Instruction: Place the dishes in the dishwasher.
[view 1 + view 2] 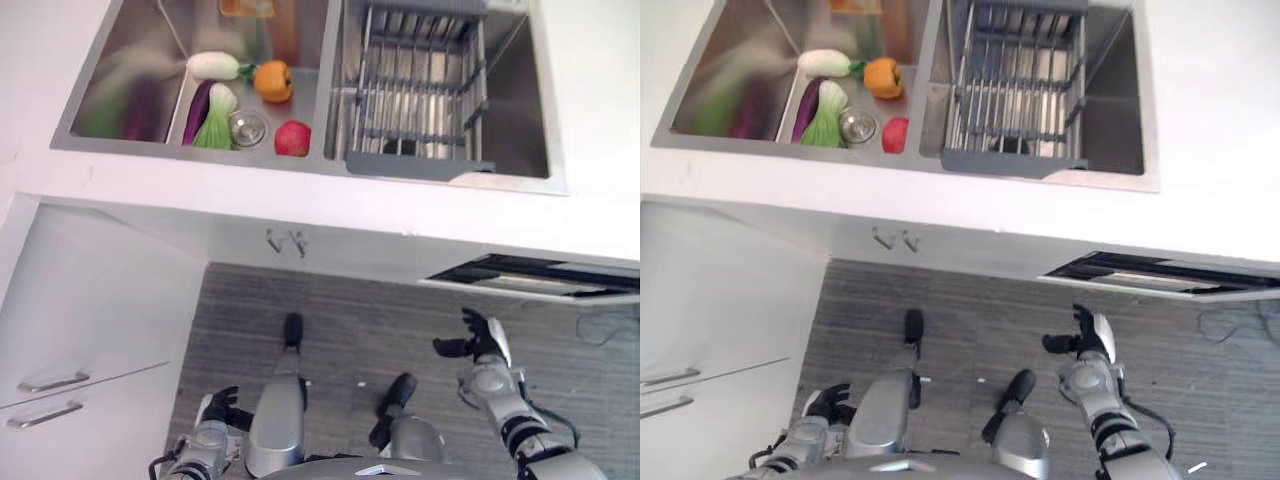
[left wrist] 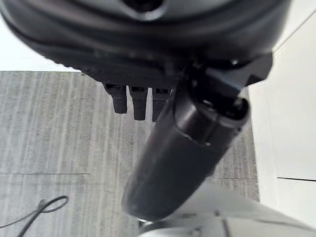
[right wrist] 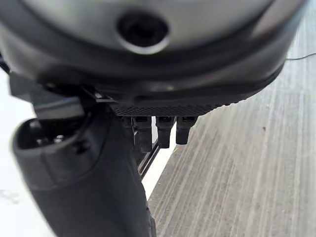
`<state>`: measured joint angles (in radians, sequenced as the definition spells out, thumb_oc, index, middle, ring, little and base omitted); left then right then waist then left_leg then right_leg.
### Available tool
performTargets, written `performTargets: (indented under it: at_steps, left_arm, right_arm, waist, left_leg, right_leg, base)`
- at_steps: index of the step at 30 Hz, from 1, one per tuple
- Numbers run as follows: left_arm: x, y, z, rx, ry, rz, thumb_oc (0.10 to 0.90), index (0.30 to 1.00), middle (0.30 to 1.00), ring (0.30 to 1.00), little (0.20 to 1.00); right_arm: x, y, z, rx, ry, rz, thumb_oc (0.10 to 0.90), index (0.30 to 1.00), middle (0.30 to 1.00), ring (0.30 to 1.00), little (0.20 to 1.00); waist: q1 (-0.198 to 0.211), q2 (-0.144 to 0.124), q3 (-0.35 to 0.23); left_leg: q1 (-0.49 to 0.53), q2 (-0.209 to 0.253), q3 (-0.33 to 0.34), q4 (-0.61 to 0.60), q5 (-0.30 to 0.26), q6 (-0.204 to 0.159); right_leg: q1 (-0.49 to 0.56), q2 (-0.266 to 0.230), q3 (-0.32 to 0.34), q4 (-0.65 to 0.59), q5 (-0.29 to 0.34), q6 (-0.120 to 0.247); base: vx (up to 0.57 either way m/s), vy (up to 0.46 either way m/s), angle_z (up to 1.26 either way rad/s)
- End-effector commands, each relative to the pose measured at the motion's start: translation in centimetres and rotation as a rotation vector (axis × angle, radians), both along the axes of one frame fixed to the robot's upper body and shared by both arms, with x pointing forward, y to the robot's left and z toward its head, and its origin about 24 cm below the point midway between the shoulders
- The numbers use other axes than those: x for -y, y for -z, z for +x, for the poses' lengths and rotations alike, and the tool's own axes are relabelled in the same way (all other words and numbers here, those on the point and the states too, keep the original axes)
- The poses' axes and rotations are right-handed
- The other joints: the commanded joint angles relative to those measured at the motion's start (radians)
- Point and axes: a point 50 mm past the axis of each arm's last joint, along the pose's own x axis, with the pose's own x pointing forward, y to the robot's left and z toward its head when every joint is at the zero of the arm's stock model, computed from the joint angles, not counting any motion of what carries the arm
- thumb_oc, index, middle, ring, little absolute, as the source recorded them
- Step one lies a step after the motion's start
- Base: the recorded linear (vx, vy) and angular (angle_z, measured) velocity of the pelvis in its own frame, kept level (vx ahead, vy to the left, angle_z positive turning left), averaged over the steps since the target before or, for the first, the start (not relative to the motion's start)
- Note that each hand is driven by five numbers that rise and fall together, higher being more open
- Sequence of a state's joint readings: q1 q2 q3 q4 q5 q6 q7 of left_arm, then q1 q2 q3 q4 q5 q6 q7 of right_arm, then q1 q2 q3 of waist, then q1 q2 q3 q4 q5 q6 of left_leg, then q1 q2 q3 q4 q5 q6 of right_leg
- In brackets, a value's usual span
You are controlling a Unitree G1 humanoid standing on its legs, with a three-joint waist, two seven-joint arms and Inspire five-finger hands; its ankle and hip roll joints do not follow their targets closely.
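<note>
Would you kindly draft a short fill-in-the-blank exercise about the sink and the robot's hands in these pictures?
1. The grey dish rack sits in the ____ basin of the sink.
2. The vegetables lie in the ____ basin.
3. The right hand hangs just below the closed ____.
4. The left hand hangs low, holding ____.

Missing words: right; left; dishwasher; nothing

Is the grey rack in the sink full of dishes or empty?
Empty: the grey rack shows bare bars, with no dishes resting in it.

Bright, even light washes the white counter nearly featureless, the sink's steel left wall smears reflections, and both wrist views blur close up.
</note>
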<state>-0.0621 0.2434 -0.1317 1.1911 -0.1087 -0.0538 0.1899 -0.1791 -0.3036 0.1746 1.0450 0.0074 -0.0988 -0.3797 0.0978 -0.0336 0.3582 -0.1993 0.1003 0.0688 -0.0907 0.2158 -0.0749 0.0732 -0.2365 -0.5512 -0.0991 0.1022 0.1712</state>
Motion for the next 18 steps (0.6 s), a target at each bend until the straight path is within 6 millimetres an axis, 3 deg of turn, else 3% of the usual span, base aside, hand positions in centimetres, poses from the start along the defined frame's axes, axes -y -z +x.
performTargets:
  at_steps: [1,8,14,15,17,18]
  left_arm:
    - [0.0,0.1,0.1,0.004,-0.015,-0.006,0.8,0.9,0.9,0.9,0.9]
    - [-1.5,-0.2,-0.3,-0.001,-0.043,-0.002,0.8,0.9,0.9,0.9,0.9]
    - [-0.5,0.1,-0.4,0.001,-0.016,-0.052,0.8,0.9,0.9,0.9,0.9]
    - [-0.1,0.1,-0.3,0.0,0.0,-0.064,0.8,0.9,0.9,0.9,0.9]
    - [1.1,0.5,-0.5,-0.014,0.04,-0.097,0.8,0.9,0.9,0.9,0.9]
    - [1.6,0.5,-0.5,-0.016,0.059,-0.108,0.8,0.9,0.9,0.9,0.9]
  right_arm:
    - [3.2,-1.2,0.1,0.035,0.097,-0.015,0.8,0.9,0.9,0.9,0.9]
    - [4.0,0.9,-3.4,-0.132,0.107,0.0,0.8,0.9,0.9,0.9,0.9]
    - [3.4,2.0,-4.7,-0.194,0.112,0.043,0.8,0.9,0.9,0.9,0.9]
    - [3.2,2.1,-4.8,-0.201,0.116,0.053,0.8,0.9,0.9,0.9,0.9]
    - [3.1,2.3,-4.9,-0.219,0.11,0.061,0.8,0.9,0.9,0.9,0.9]
    - [3.1,2.3,-5.0,-0.223,0.111,0.066,0.8,0.9,0.9,0.9,0.9]
  waist:
    - [0.012,0.041,-0.059]
    - [0.008,0.029,-0.132]
    - [0.001,0.022,-0.165]
    - [0.0,0.021,-0.168]
    - [-0.011,0.025,-0.161]
    - [-0.019,0.035,-0.15]
  left_leg:
    - [0.067,0.013,0.058,0.022,-0.143,-0.006]
    - [0.139,-0.018,0.054,0.023,-0.185,0.012]
    - [0.181,-0.057,0.047,0.022,-0.214,0.048]
    - [0.185,-0.065,0.047,0.022,-0.216,0.059]
    - [0.218,-0.092,0.03,0.021,-0.222,0.088]
    - [0.236,-0.095,0.015,0.02,-0.225,0.099]
  right_leg:
    - [-0.071,-0.061,0.071,0.138,-0.07,0.03]
    - [-0.012,-0.081,0.069,0.161,-0.082,0.044]
    - [-0.035,-0.124,0.109,0.273,-0.071,0.056]
    - [-0.055,-0.138,0.13,0.322,-0.05,0.058]
    - [-0.105,-0.165,0.212,0.458,0.066,0.074]
    - [-0.136,-0.159,0.26,0.534,0.091,0.072]
  base:
    - [0.06,0.026,-0.09]
    - [0.11,0.073,-0.05]
    - [0.08,0.14,0.01]
    - [0.05,0.212,0.03]
    - [0.05,0.214,0.05]
    - [0.06,0.178,0.35]
